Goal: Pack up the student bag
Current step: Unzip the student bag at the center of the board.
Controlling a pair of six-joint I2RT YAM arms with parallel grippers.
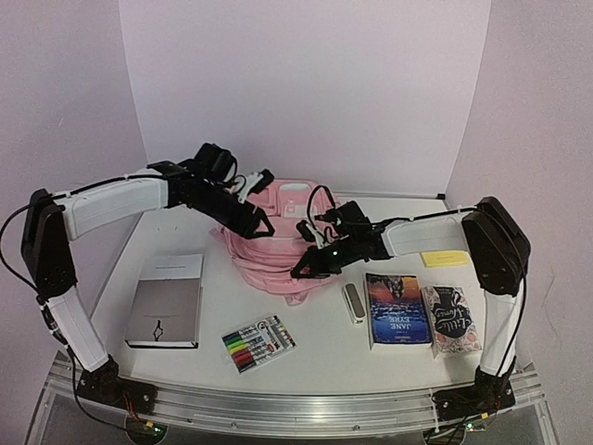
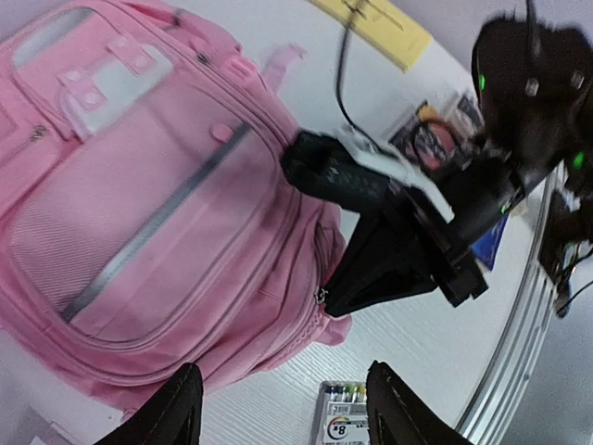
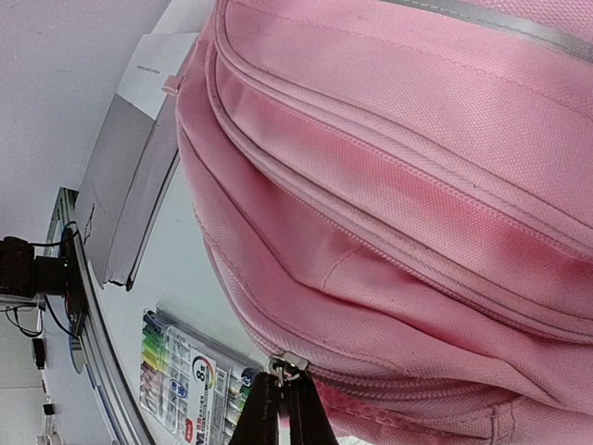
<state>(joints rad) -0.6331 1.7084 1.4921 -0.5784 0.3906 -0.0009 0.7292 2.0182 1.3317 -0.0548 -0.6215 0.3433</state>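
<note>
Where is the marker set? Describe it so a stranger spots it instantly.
Start at the soft pink fabric backpack mid-table. Toward the near edge from it lies a flat clear plastic pack of coloured markers, right of the large grey-and-white book. It alone shows a row of bright multicoloured pens.

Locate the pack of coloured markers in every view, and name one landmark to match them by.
Top external: marker pack near the front edge, centre, in front of the student bag.
Left wrist: bottom edge, seen between the left hand's fingers, below the bag.
Right wrist: lower left, beside the bag.
Shared landmark: the bag, its zipper pull pinched by the right hand.
</note>
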